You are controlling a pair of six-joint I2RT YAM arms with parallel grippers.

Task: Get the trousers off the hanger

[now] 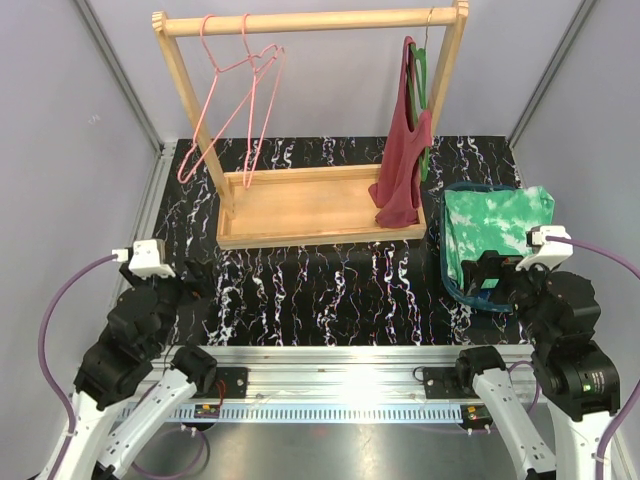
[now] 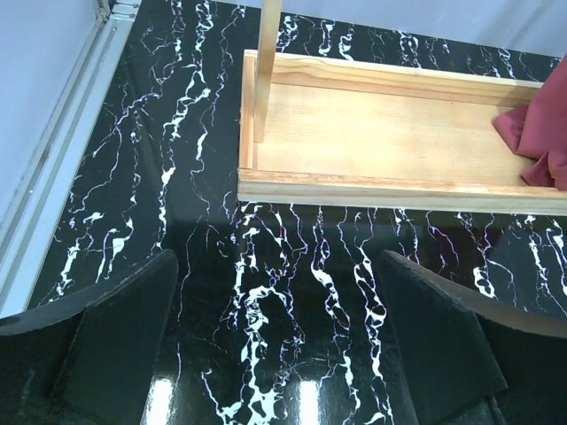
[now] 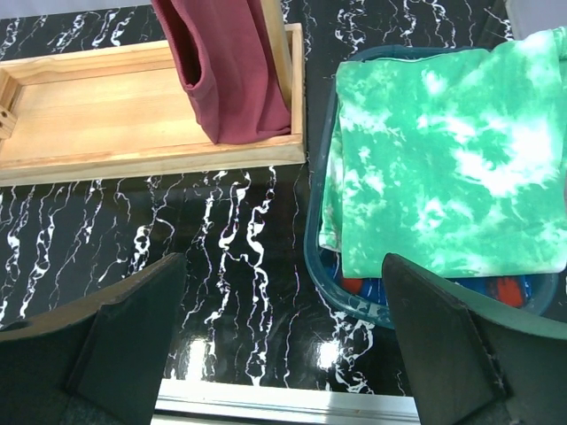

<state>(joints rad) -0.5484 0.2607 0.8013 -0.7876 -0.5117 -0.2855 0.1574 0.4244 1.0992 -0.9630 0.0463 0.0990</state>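
At right in the top view, green trousers (image 1: 495, 225) lie folded in a basket (image 1: 449, 287), clear of the pink hangers (image 1: 248, 62). Left wrist view: left tool (image 2: 276, 258) spread, empty. Right wrist view: right tool (image 3: 283, 261) spread, near the basket; I'd withdraw without snagging cloth.

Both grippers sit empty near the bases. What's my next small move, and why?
Probably none: I'd leave both arms parked. The two pink hangers hang bare, the green trousers lie in the basket over a blue-and-red pair, and the only garment on the rack is the maroon tank top. The left gripper and right gripper are open, holding nothing.
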